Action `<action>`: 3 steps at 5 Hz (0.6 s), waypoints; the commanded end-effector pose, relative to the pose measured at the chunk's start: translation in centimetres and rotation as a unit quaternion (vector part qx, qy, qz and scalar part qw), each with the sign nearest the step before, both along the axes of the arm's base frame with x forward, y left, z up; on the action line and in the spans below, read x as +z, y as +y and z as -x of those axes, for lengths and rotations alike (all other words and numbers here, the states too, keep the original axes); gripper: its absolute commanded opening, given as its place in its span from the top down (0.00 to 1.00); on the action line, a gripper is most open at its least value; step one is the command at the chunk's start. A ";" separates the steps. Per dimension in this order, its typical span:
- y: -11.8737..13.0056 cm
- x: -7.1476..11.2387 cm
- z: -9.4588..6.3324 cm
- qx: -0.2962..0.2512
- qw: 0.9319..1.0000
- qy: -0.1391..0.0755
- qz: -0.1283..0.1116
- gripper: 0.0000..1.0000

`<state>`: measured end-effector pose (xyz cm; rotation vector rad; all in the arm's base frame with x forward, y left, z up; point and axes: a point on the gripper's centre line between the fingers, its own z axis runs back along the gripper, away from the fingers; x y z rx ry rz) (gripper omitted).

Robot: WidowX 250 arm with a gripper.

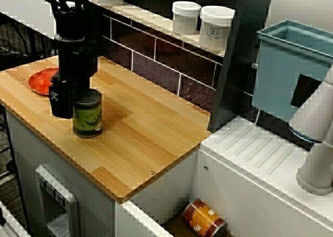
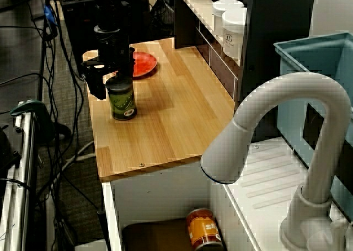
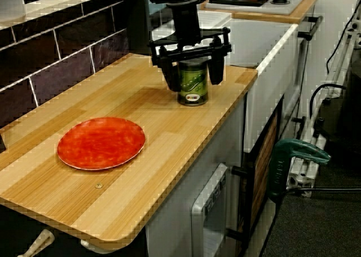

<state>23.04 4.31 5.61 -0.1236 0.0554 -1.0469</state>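
the gripper [image 3: 193,83] hangs straight down over a green can [image 3: 193,88], its jaws spread wide, one black finger [image 3: 169,79] on each side of the can. in the view from the plate end no wood shows between the left finger and the can wall; whether the right finger touches it cannot be told. the can stands upright on the wooden counter [image 3: 141,172], towards its near edge in the view across the counter [image 1: 87,117]. its label is dark green with a paler oval and light lettering too small to read.

a red plate [image 3: 101,143] lies flat on the same counter, well apart from the can, at the counter's far left end in the view across the counter. two white jars [image 1: 216,27] stand on the shelf above the tiled wall; the right one bears a small round mark with unreadable print. an orange can [image 1: 204,219] lies on its side in the sink, its writing blurred. a white tap [image 2: 276,113] arches near the camera in the view past the tap, and a teal bin [image 1: 291,65] stands to the right.
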 end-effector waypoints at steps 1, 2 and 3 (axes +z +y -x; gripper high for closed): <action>-2.8 1.2 -1.1 0.003 1.000 -0.017 -0.009 0.00; -5.7 0.5 -1.3 -0.007 0.999 0.008 0.034 0.00; -7.2 0.3 -1.3 0.012 0.999 0.001 0.030 0.00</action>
